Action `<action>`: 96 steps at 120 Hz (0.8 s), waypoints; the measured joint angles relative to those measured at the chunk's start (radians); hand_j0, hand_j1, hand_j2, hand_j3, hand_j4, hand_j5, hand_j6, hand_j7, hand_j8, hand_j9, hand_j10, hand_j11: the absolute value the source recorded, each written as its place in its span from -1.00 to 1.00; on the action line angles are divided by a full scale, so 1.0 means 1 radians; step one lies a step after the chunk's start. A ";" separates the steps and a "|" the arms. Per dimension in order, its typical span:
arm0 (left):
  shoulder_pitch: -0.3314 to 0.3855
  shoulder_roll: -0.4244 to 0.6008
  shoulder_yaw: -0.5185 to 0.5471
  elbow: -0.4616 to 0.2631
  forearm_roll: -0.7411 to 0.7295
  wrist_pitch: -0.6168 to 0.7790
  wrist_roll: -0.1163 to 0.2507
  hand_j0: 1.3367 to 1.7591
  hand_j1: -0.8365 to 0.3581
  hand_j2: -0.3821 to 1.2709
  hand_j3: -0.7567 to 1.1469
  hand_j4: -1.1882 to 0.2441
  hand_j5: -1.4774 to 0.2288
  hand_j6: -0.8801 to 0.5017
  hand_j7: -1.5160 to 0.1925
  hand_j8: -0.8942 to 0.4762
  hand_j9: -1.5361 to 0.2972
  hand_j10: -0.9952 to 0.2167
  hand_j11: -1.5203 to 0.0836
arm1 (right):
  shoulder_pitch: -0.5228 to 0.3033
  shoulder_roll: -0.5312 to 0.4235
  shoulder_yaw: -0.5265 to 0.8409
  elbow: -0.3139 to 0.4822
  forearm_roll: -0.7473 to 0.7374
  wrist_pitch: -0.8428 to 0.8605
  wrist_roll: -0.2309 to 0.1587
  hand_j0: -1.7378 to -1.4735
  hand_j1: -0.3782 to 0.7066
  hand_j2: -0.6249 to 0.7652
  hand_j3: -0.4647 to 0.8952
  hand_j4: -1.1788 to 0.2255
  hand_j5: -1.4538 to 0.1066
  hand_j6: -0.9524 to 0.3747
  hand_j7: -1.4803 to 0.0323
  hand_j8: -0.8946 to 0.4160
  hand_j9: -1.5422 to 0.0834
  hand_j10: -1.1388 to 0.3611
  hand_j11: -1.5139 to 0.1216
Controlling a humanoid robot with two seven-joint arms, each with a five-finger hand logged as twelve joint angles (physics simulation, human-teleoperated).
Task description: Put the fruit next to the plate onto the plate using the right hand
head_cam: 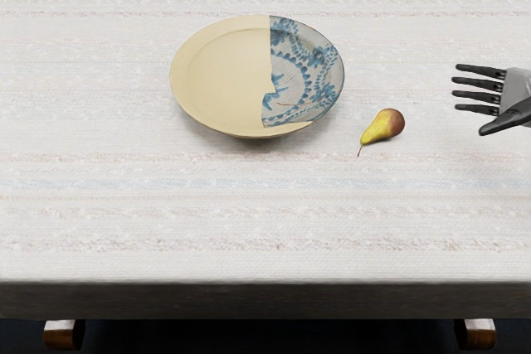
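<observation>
Room: open table (440,176) between pear (383,127) and right hand (496,99).
Pear: beside plate (217,72), apart from hand.
Fingers (477,84): spread, empty.

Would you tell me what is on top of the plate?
Nothing: the plate shows bare; the pear lies beside it on the table. The tabletop beneath the plate is covered.

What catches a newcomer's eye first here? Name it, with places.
The plate, half cream and half blue-patterned, sits on the table toward its far side. A small yellow-red pear lies just off its front-right rim, not touching. The right hand shows at the right edge, fingers spread, holding nothing.
</observation>
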 joint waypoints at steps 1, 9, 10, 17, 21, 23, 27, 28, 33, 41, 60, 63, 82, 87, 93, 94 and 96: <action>0.000 0.000 0.000 0.000 0.000 0.000 0.000 0.52 0.94 -0.53 -0.21 0.63 0.70 0.24 0.74 0.28 0.65 0.61 0.86 | 0.000 0.000 0.000 -0.001 0.000 0.000 0.000 -0.40 -0.94 -0.10 -0.32 0.67 0.85 0.43 0.95 0.36 0.89 0.51 0.84; 0.000 0.000 0.000 0.000 0.000 0.000 0.000 0.52 0.94 -0.53 -0.21 0.63 0.70 0.24 0.74 0.28 0.65 0.61 0.86 | 0.001 0.001 0.000 -0.006 -0.003 0.002 0.000 -0.40 -0.94 -0.10 -0.32 0.68 0.86 0.43 0.95 0.36 0.89 0.52 0.85; 0.000 0.000 0.000 0.000 0.000 0.000 0.000 0.52 0.94 -0.53 -0.21 0.63 0.70 0.24 0.74 0.28 0.65 0.61 0.86 | 0.002 0.001 0.000 -0.007 -0.003 0.003 0.000 -0.40 -0.94 -0.10 -0.32 0.68 0.86 0.43 0.95 0.36 0.89 0.52 0.85; 0.000 0.000 0.000 0.000 0.000 0.000 0.000 0.52 0.94 -0.53 -0.21 0.63 0.70 0.24 0.74 0.28 0.65 0.61 0.86 | 0.013 0.011 -0.002 -0.009 -0.008 0.003 -0.004 -0.40 -0.94 -0.10 -0.32 0.68 0.86 0.44 0.95 0.37 0.89 0.52 0.85; 0.000 0.000 0.000 0.000 0.000 0.000 0.000 0.52 0.94 -0.53 -0.21 0.63 0.70 0.24 0.74 0.28 0.65 0.61 0.86 | 0.027 0.030 -0.003 -0.009 -0.017 0.004 -0.026 -0.40 -0.94 -0.10 -0.32 0.68 0.86 0.44 0.95 0.37 0.89 0.52 0.85; 0.000 0.000 0.000 0.000 0.000 0.000 0.000 0.52 0.94 -0.53 -0.21 0.63 0.70 0.24 0.74 0.28 0.65 0.61 0.86 | 0.034 0.041 -0.003 -0.009 -0.021 0.004 -0.044 -0.40 -0.94 -0.10 -0.32 0.68 0.86 0.44 0.95 0.37 0.89 0.52 0.85; 0.000 0.000 0.000 0.000 0.000 0.000 0.000 0.52 0.94 -0.53 -0.21 0.63 0.70 0.24 0.74 0.28 0.65 0.61 0.86 | 0.051 0.069 -0.004 -0.008 -0.034 0.004 -0.088 -0.40 -0.94 -0.10 -0.32 0.68 0.86 0.44 0.95 0.37 0.89 0.52 0.85; 0.000 0.000 0.000 0.000 0.000 0.000 0.000 0.52 0.94 -0.53 -0.21 0.63 0.70 0.24 0.74 0.28 0.65 0.61 0.86 | 0.056 0.077 -0.004 -0.008 -0.040 0.004 -0.098 -0.40 -0.94 -0.10 -0.32 0.68 0.86 0.44 0.95 0.37 0.89 0.52 0.85; 0.000 0.000 0.000 0.000 0.000 0.000 0.000 0.52 0.94 -0.53 -0.21 0.63 0.70 0.24 0.74 0.28 0.65 0.61 0.86 | 0.087 0.110 -0.004 -0.007 -0.087 0.004 -0.136 -0.40 -0.95 -0.10 -0.32 0.68 0.86 0.44 0.95 0.37 0.90 0.52 0.85; 0.000 0.000 0.000 0.000 0.000 0.000 0.000 0.52 0.94 -0.53 -0.21 0.63 0.70 0.24 0.74 0.28 0.65 0.61 0.86 | 0.139 0.144 -0.007 -0.004 -0.164 0.004 -0.173 -0.40 -0.95 -0.10 -0.32 0.68 0.86 0.44 0.96 0.37 0.90 0.52 0.85; 0.000 0.000 0.000 0.000 0.000 0.000 0.000 0.52 0.94 -0.53 -0.21 0.63 0.70 0.24 0.74 0.28 0.65 0.61 0.86 | 0.350 0.277 -0.188 0.033 -0.476 -0.221 -0.205 -0.40 -0.95 -0.10 -0.32 0.68 0.86 0.44 0.96 0.37 0.90 0.52 0.85; 0.000 0.000 0.000 0.000 0.000 0.000 0.000 0.52 0.94 -0.53 -0.21 0.63 0.70 0.24 0.74 0.28 0.65 0.61 0.86 | 0.380 0.301 -0.223 0.036 -0.519 -0.278 -0.207 -0.40 -0.95 -0.10 -0.32 0.68 0.86 0.43 0.96 0.36 0.90 0.52 0.85; 0.000 0.000 0.000 0.000 0.000 0.000 0.000 0.52 0.94 -0.53 -0.21 0.63 0.70 0.24 0.74 0.28 0.65 0.61 0.86 | 0.483 0.472 -0.455 0.041 -0.808 -0.679 -0.213 -0.40 -0.95 -0.10 -0.32 0.68 0.86 0.43 0.96 0.36 0.90 0.52 0.85; 0.000 0.000 0.000 0.000 0.000 0.000 0.000 0.52 0.94 -0.53 -0.21 0.63 0.70 0.24 0.74 0.28 0.65 0.61 0.86 | 0.491 0.498 -0.514 0.041 -0.842 -0.749 -0.213 -0.40 -0.95 -0.10 -0.32 0.68 0.86 0.43 0.96 0.36 0.90 0.52 0.85; 0.000 0.000 0.000 0.000 0.000 0.000 0.000 0.52 0.94 -0.53 -0.21 0.63 0.70 0.24 0.74 0.28 0.65 0.61 0.86 | 0.499 0.523 -0.589 0.041 -0.868 -0.798 -0.214 -0.40 -0.95 -0.10 -0.32 0.68 0.86 0.43 0.96 0.36 0.90 0.52 0.85; 0.000 0.000 0.000 0.000 0.000 0.000 0.000 0.52 0.94 -0.53 -0.21 0.63 0.70 0.24 0.74 0.28 0.65 0.61 0.86 | 0.501 0.528 -0.602 0.041 -0.871 -0.804 -0.214 -0.40 -0.95 -0.10 -0.32 0.68 0.86 0.43 0.96 0.36 0.90 0.52 0.85; 0.000 0.000 0.000 0.000 0.000 0.000 0.000 0.52 0.94 -0.53 -0.21 0.63 0.70 0.24 0.74 0.28 0.65 0.61 0.86 | 0.503 0.539 -0.625 0.041 -0.876 -0.814 -0.214 -0.40 -0.95 -0.10 -0.32 0.68 0.86 0.43 0.96 0.36 0.90 0.52 0.85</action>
